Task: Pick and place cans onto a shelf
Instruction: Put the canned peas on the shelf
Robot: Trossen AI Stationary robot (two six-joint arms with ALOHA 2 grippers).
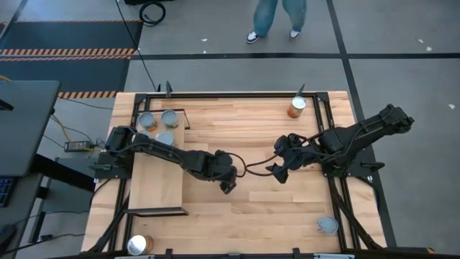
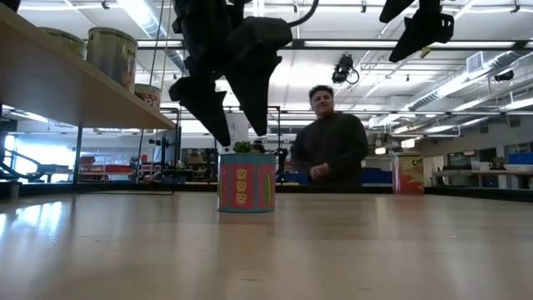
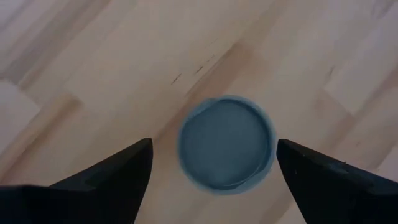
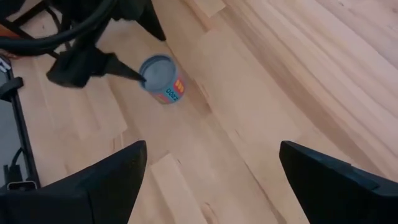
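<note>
The left gripper [image 2: 225, 104] hangs over the middle of the table with its two dark fingers [image 3: 109, 180] spread wide, poised just above a can [image 3: 226, 144] with a bluish-grey top and not touching it. In the low view this can [image 2: 246, 182] stands upright on the tabletop, with a pink and teal label, and the fingertips end just above its rim. The right wrist view shows the same can [image 4: 161, 78] between the left arm's finger points. The right gripper [image 1: 279, 171] is near that can on its other side, raised off the table, its fingers [image 4: 106, 180] also spread and holding nothing. The shelf [image 1: 158, 183], a pale board in a thin black frame, lies beyond the left gripper from the can, toward the table's left edge. Four silver-topped cans [image 1: 164, 126] stand close together at its far end. An orange-labelled can [image 1: 296, 108] stands well away at the table's far edge, another [image 1: 139, 244] at the near left corner, and a grey-topped one [image 1: 328, 226] near the near right corner. A person [image 2: 331, 142] stands beyond the table.
</note>
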